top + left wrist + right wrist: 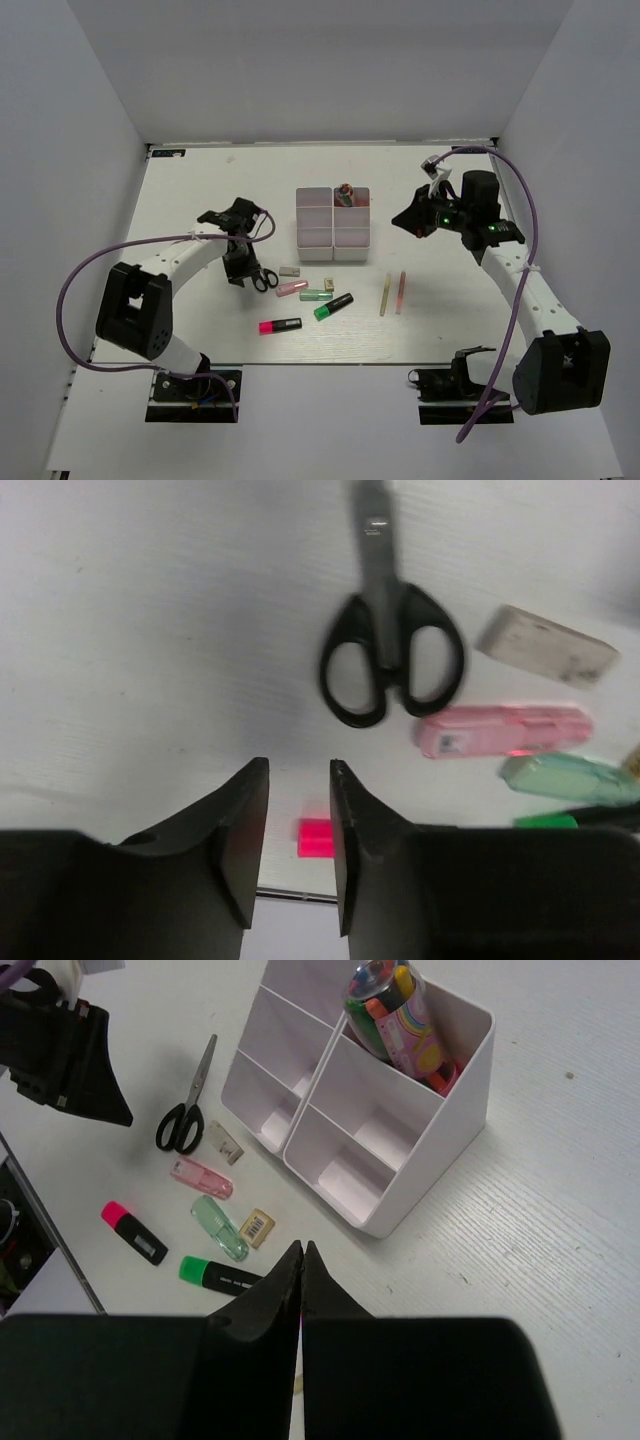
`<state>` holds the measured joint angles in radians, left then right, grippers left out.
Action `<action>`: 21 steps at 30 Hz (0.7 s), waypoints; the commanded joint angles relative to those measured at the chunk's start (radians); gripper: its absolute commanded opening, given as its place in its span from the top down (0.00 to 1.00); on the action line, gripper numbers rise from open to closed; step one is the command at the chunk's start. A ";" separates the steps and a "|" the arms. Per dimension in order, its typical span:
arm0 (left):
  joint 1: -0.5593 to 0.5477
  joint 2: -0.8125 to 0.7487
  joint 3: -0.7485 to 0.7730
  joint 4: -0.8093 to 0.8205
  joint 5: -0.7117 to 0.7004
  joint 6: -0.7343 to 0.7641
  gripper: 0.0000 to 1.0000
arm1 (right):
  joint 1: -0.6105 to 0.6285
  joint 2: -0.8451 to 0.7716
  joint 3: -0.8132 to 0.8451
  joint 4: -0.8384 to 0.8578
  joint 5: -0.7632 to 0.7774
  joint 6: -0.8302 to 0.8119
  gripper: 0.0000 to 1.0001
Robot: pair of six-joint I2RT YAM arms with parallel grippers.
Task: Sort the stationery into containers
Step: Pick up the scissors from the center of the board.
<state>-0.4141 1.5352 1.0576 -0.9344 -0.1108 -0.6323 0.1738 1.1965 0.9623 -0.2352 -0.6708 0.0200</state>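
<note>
Black-handled scissors (392, 650) lie flat and closed on the white counter (200, 190), at the left end of the loose stationery. A tiny eraser (547, 646) and a pastel pink marker (503, 730) sit just beside their handle loops. The left tool (298, 825) hangs just short of those loops, jaws at a narrow gap with nothing between them. That narrow set probably suits pinching a thin handle or blade, so the scissors look like the pick in hand.

Further out lie a pastel green marker (316, 295), a green highlighter (333, 306), a pink highlighter (280, 326) and a second eraser (329, 285). Two thin sticks (393, 293) rest side by side, well apart to the right.

Beyond the pile stand the containers (333, 252), a white block of square bins. A fat pink tube (400, 1015) leans in the far right bin; the other bins in view hold nothing, so most of the sorting looks undone.

Right of the bins, the right tool (302, 1275) is held above the counter, pressed shut on nothing, likely parked clear to leave the left arm room.
</note>
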 commanded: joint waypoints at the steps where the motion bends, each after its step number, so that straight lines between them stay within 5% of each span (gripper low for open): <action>1: 0.040 -0.041 -0.083 0.055 0.045 -0.058 0.57 | -0.013 -0.023 -0.014 0.046 -0.039 0.021 1.00; 21: 0.043 0.049 -0.116 0.169 0.083 -0.147 0.56 | -0.072 -0.006 -0.023 0.056 -0.105 0.055 1.00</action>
<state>-0.3702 1.5772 0.9394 -0.7864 -0.0326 -0.7582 0.1135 1.1965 0.9504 -0.2073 -0.7406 0.0578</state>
